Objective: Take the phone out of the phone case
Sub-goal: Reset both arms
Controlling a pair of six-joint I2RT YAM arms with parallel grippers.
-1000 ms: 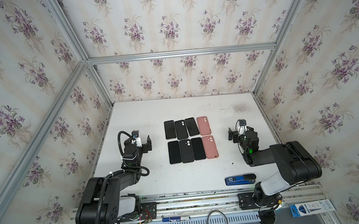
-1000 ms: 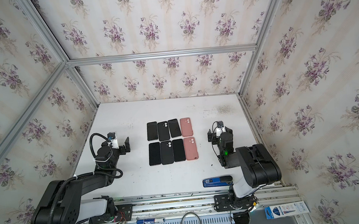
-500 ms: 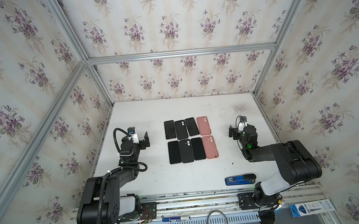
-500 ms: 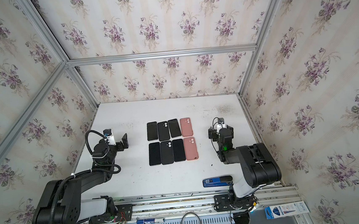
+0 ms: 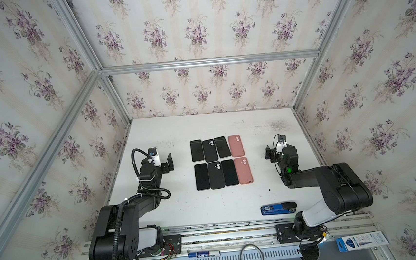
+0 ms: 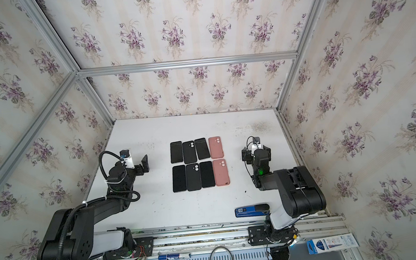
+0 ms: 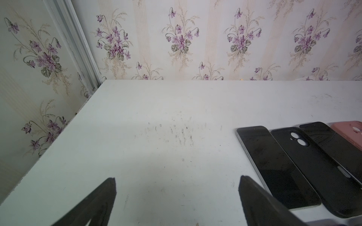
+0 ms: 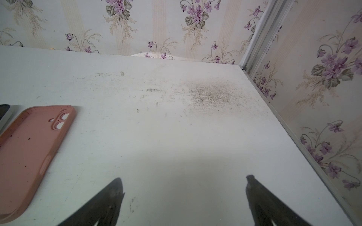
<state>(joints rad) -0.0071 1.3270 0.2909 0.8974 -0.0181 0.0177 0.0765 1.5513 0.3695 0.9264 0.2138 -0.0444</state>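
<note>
White counter (image 5: pixel 182 208), scuffed. At centre lay two rows of four: four black phones (image 5: pixel 202 176), two black cases, two pink cases (image 5: pixel 243 171) rightmost. Long axes ran toward the far wall, camera holes at far ends; contents could not be told. Flanking, released and empty: left end effector (image 7: pixel 177 178), right end effector (image 8: pixel 184 177).

The left arm (image 5: pixel 122 218) and right arm (image 5: pixel 341 188) have matte black housings on white base segments (image 5: pixel 148 238). Black corrugated conduit (image 5: pixel 117 226) follows the left arm. White camera modules (image 5: pixel 156 160) sit at both wrists. A green indicator lamp (image 5: pixel 289 170) marks the right arm. The left gripper (image 7: pixel 177 178) and right gripper (image 8: pixel 184 177) carry black tapered fingers (image 7: pixel 105 195).
</note>
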